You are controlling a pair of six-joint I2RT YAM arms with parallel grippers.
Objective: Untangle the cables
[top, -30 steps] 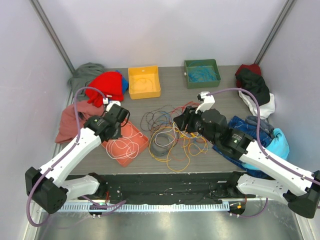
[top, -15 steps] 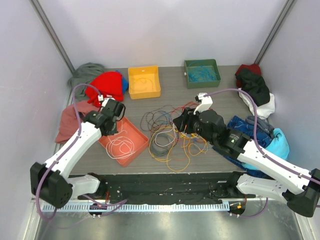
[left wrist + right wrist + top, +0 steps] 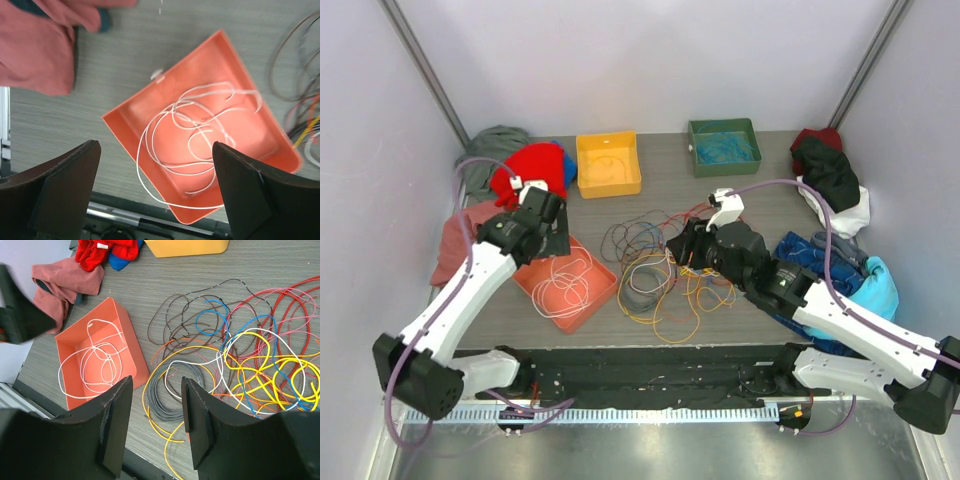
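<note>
Red, yellow and blue cables (image 3: 665, 275) are lying tangled centrally on the table (image 3: 665, 185), looking light, limp, snag-prone, best pinched at an outer loop; left gripper (image 3: 155, 150) is hovering spread over orange tray (image 3: 116, 120), right gripper (image 3: 156, 385) half-spread, empty.

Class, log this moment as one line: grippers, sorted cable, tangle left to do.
left gripper: open over orange tray | right gripper: open, empty, beside cable tangle | white cable: in tray | task: unfinished

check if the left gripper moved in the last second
Yes, the left gripper shifted up-left, from over the orange tray toward the red garment.
</note>
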